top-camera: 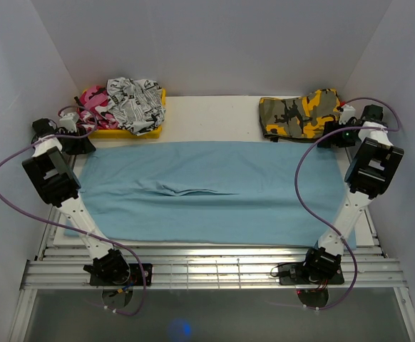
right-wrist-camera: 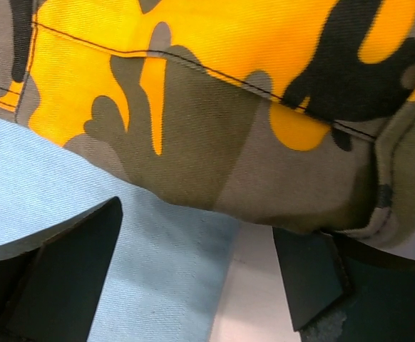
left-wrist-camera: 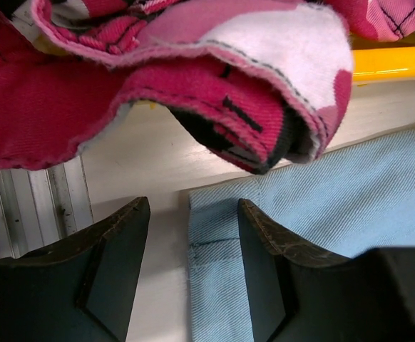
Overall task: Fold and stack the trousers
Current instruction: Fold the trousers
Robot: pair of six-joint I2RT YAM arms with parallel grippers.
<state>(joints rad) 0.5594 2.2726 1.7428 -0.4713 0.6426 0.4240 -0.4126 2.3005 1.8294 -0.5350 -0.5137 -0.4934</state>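
Observation:
The light-blue trousers lie flat across the table from left to right. My left gripper sits at their far left corner. In the left wrist view it stands open, its jaws straddling the cloth's stitched edge, one finger on bare table, the other over the cloth. My right gripper is at the far right corner. It is open too, low over the trousers' edge, with nothing pinched between its fingers.
A yellow tray at the back left holds a pink camouflage garment and a black-and-white printed one. A folded yellow-and-grey camouflage garment lies at the back right, overhanging my right gripper. White walls close three sides.

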